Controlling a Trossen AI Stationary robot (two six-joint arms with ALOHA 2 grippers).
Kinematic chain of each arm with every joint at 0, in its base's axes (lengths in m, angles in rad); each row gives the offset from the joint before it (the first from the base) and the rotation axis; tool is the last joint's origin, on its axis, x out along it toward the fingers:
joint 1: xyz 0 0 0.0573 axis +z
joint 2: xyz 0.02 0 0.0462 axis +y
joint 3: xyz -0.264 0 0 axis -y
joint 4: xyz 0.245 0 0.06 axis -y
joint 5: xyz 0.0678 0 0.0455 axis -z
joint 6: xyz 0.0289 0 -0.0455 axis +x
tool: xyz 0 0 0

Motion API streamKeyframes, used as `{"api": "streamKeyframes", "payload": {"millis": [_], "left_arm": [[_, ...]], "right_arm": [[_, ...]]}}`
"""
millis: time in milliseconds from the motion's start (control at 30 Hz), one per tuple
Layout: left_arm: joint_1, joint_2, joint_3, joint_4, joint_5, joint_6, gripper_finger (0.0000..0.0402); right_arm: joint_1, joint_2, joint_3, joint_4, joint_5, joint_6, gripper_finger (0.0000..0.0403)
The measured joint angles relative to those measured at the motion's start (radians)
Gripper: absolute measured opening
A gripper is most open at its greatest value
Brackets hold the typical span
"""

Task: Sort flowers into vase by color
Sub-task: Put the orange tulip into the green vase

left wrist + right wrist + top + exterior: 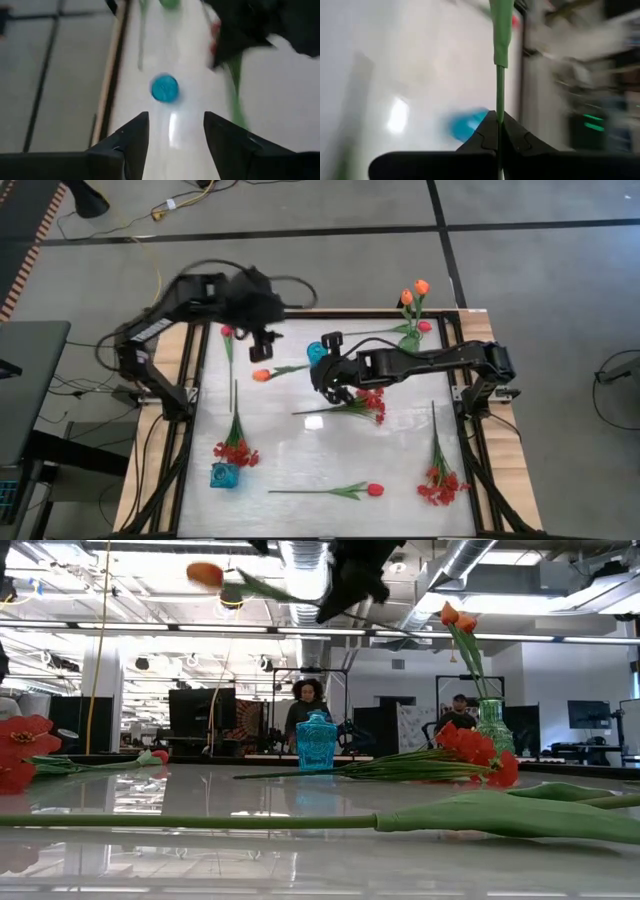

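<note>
high view: the right gripper [322,378], near the surface's [300,450] centre, has its fingers clenched on the stem of an orange tulip [262,375] whose bud points toward 9 o'clock; carrying it by the stem leaves the bud free, probably for lowering into a vase. the left gripper [263,340], at about 11 o'clock, hangs with fingers released and nothing between them. counted here: two blue vases, one [316,352] beside the right gripper, one [224,475] at 7 o'clock; a green vase [411,338] at 1 o'clock with two orange tulips [414,292], so orange seems meant for it; three red sprays; three red-pink tulips lying loose

low view: the carried orange tulip [204,574] hangs high over the surface, a blue vase [316,743] beneath

left wrist view: spread fingers [131,137] frame a blue vase [164,88] from above

right wrist view: shut fingers [490,132] pinch the thin green stem [499,95]
</note>
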Motion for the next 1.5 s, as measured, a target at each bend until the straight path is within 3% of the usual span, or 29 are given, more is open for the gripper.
{"api": "streamKeyframes", "payload": {"millis": [100,233,467,733,1000,1200,1500], "left_arm": [[0.030,-0.060,0.000,0.074,0.030,-0.004,0.0180],[0.056,-0.131,0.000,0.193,0.130,-0.004,0.0181],[0.058,-0.247,-0.127,0.457,0.199,0.008,0.0181],[0.059,-0.369,-0.443,0.708,0.201,-0.038,0.0181],[0.102,-0.461,-0.704,0.947,0.239,-0.141,0.0181],[0.128,-0.488,-0.792,1.030,0.284,-0.206,0.0181],[0.130,-0.485,-0.795,1.056,0.287,-0.235,0.0181]], "right_arm": [[-0.021,-0.062,0.000,0.002,-0.166,0.118,0.0023],[-0.054,-0.177,-0.029,0.015,-0.233,0.210,0.0023],[-0.088,-0.461,-0.249,0.141,-0.240,0.296,0.0023],[-0.143,-0.810,-0.597,0.475,-0.231,0.394,0.0023],[-0.221,-1.031,-0.799,0.580,-0.171,0.381,0.0023],[-0.308,-1.159,-0.949,0.700,-0.125,0.386,0.0023],[-0.476,-1.256,-1.164,0.941,-0.117,0.422,0.0023]]}}
